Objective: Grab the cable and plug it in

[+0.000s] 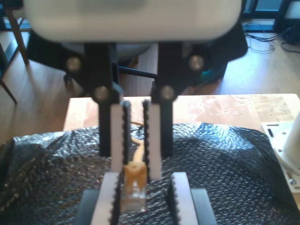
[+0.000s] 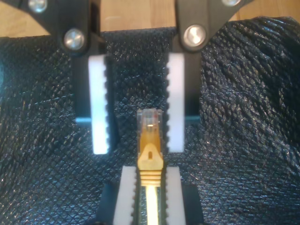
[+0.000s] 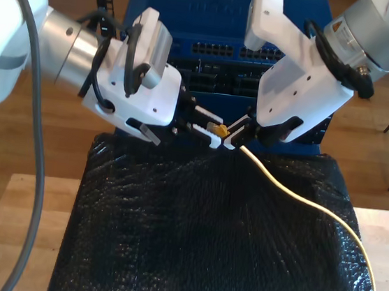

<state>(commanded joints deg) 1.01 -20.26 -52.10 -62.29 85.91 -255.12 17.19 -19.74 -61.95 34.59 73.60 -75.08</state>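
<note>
clamping the cable [image 2: 151,206] just behind its plug [image 2: 149,124] with my second tool [image 2: 150,171], white toothed pads pressed on the yellow boot from both sides. holding that clear plug out past the fingertips, latch side up toward the second wrist camera, level above the black bubble wrap [image 2: 243,140].

facing it with my first tool [image 2: 138,147], pads wide apart, one on each side of the plug's tip and neither clearly touching it in the second wrist view. from the first wrist view, seeing the plug [image 1: 133,194] between the spread pads of my first tool [image 1: 145,178], close against one pad, contact unclear through the blur; beyond it my second tool [image 1: 136,173], pinched on the yellow boot.

in the exterior view, meeting tip to tip above the far edge of the bubble wrap [image 3: 204,245]: my first tool [image 3: 207,129] coming in from the exterior view's left, my second tool [image 3: 234,137] from the exterior view's right, the plug [image 3: 217,128] between them. trailing the cable [image 3: 301,200] from the second tool across the wrap toward the exterior view's lower right. behind both, a blue rack [image 3: 219,50] with rows of ports. under the wrap, a wooden tabletop [image 3: 24,224].
</note>
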